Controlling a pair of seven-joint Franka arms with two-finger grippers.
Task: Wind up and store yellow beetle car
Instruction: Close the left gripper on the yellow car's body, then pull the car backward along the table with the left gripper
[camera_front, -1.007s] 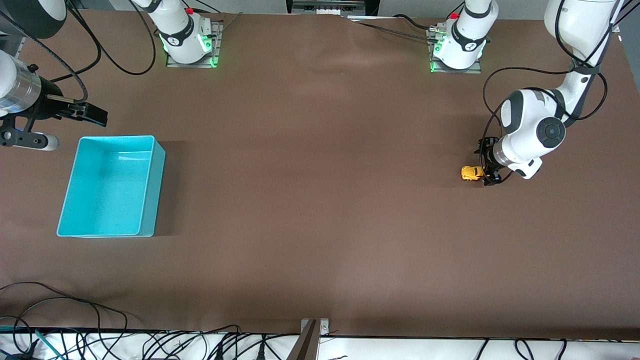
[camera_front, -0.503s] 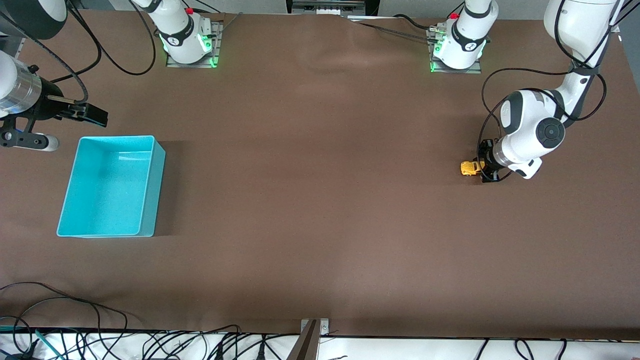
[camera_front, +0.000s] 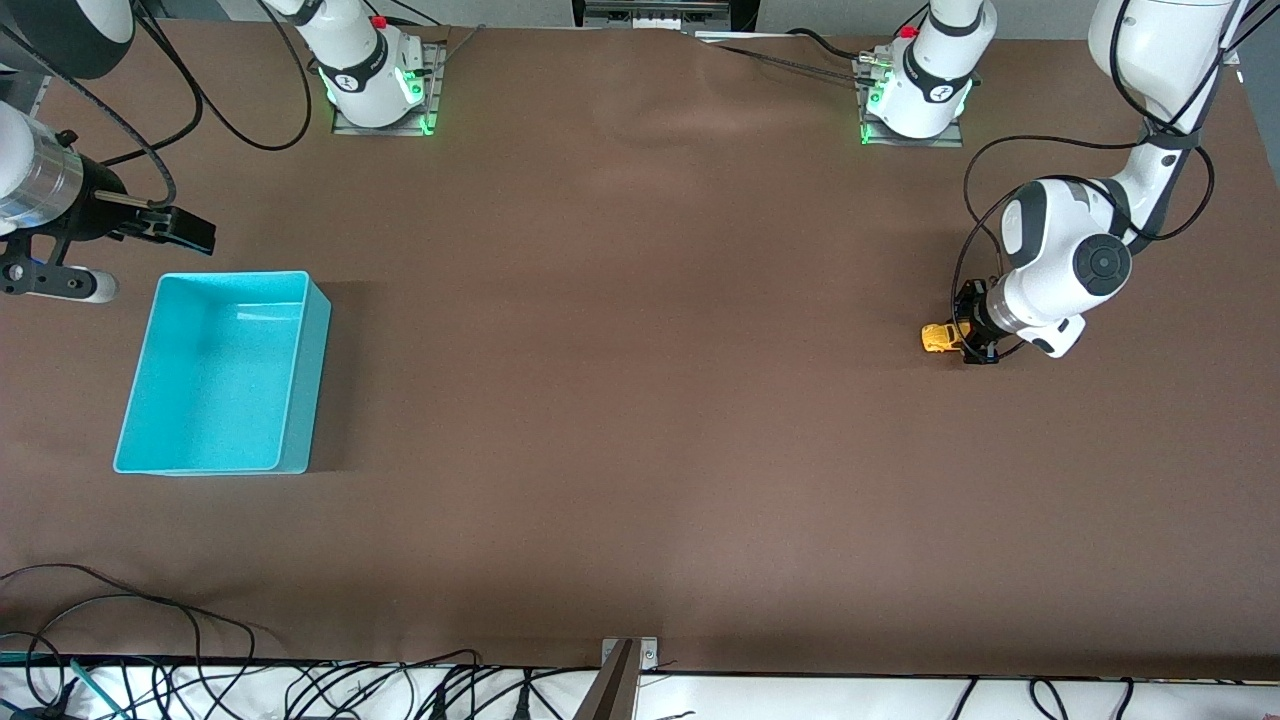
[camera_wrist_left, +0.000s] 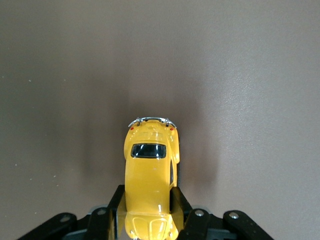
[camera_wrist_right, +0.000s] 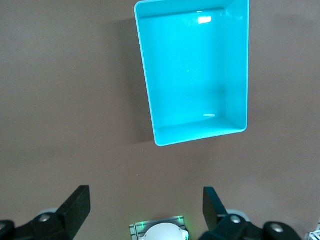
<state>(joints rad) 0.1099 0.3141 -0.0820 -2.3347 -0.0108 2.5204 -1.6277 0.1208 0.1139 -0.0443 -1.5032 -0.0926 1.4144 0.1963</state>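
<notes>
- The left gripper (camera_front: 968, 338) is down at the table near the left arm's end, and its fingers (camera_wrist_left: 181, 214) squeeze the sides of the yellow beetle car (camera_front: 940, 338).
- It holds the car low, probably so the wheels can roll on the table (camera_front: 640, 400) and wind it up.
- The right gripper (camera_front: 185, 228) waits with its fingers spread wide, up over the table beside the turquoise bin (camera_front: 300, 370), where the car goes.
- Since a second ago, the car has slid a tiny bit and the gripper has closed in.
</notes>
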